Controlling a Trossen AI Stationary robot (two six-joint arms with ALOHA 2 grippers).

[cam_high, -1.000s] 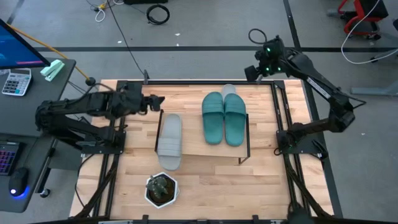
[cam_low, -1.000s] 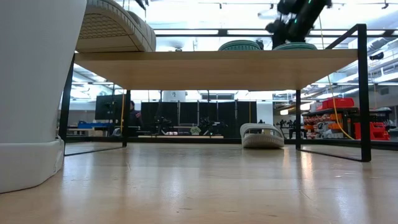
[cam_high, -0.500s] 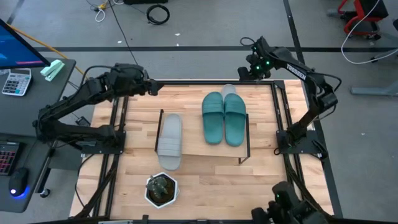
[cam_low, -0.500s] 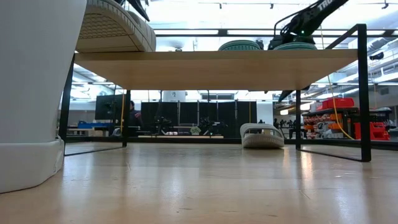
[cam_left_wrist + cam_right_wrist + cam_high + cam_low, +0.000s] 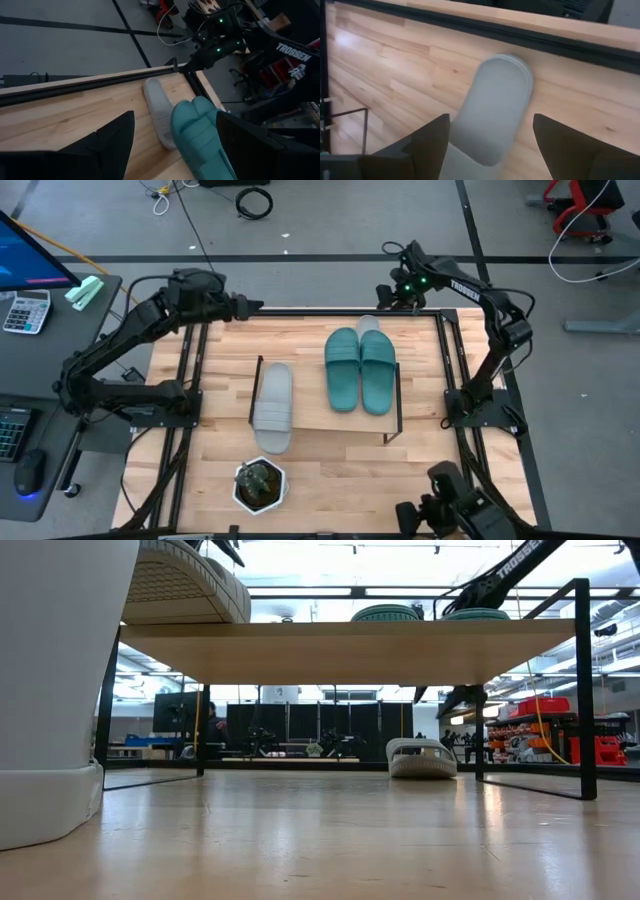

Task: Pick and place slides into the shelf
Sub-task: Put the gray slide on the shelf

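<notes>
**On the shelf: three slides up, one grey slide on the table behind it**

On the shelf (image 5: 320,420), at the middle of the table (image 5: 215,460), you have three slides resting on the board. The teal pair (image 5: 360,370) lies side by side at the shelf's 3 o'clock end, touching each other. One grey slide (image 5: 272,408) lies at the 9 o'clock end, well apart from the pair, its near tip overhanging the board's 6 o'clock edge.

Your fourth slide, the other grey one (image 5: 492,120), sits on the table at the shelf's 12 o'clock side, just behind the teal pair and partly hidden by it from above.

Your right gripper (image 5: 385,296) hangs over the table's 12 o'clock rim just beside that grey slide, fingers (image 5: 427,145) spread and grasping nothing. Your left gripper (image 5: 255,306) hovers at the table's 11 o'clock corner, fingers likewise spread and empty.

A potted plant (image 5: 260,485) stands at the table's 7 o'clock edge.
</notes>
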